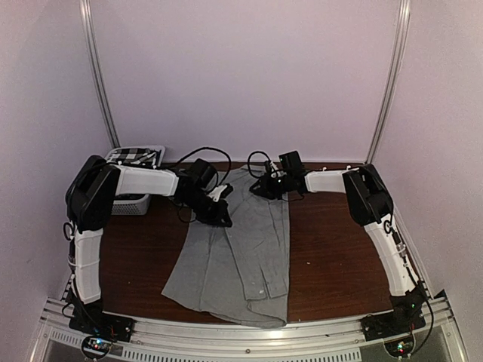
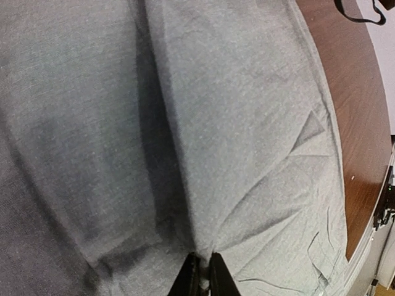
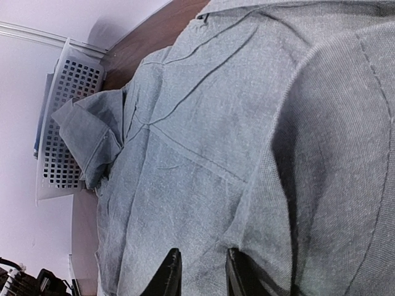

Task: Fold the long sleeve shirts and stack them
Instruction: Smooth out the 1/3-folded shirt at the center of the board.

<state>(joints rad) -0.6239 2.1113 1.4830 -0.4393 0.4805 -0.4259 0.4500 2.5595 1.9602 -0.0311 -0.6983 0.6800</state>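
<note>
Left fingers (image 2: 219, 283) nearly closed on grey shirt (image 1: 241, 249), right fingers part open over it.

- The spread shirt (image 1: 234, 256) lies on the table (image 1: 332, 249), running from the centre of the top view down to the lower edge.
- The basket (image 1: 132, 204) stands at the table's upper-left corner, left of that shirt and apart from it.
- The second shirt (image 1: 136, 156) lies in the basket.
- The left gripper (image 1: 219, 213) sits on the spread shirt's upper left, the right gripper (image 1: 266, 187) on its upper right.

1 grey shirt (image 1: 241, 256), 1 checked shirt (image 1: 134, 156), 1 white basket (image 1: 133, 204)
</note>
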